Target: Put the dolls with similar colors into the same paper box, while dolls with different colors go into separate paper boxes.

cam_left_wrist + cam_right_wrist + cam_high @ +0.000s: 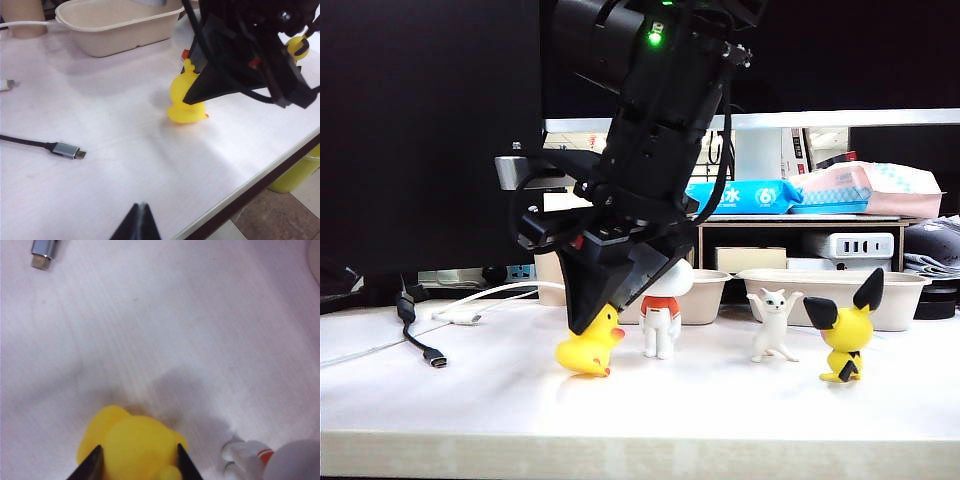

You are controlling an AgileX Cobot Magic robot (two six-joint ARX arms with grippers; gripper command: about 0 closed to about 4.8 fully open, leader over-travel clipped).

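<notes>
The yellow duck [588, 352] [181, 102] [135, 442] stands on the white table. My right gripper [592, 318] [137, 447] comes down over it, a finger pressed against each side of its head. Just right of it stands the white round-headed doll with a red top [662, 318] [249, 456], then the small white cat [775, 322] and the yellow doll with black ears [847, 332] [298, 46]. Two beige paper boxes [708, 292] [902, 298] sit behind the dolls; one [120, 31] shows in the left wrist view. My left gripper [141, 207] hovers shut and empty near the table's front edge.
A black cable with a metal plug [428, 352] [67, 150] [42, 254] and a white cable [485, 298] lie on the left. A beige cup [22, 20] stands beside the near box. A shelf with wipe packs [750, 195] is behind the boxes.
</notes>
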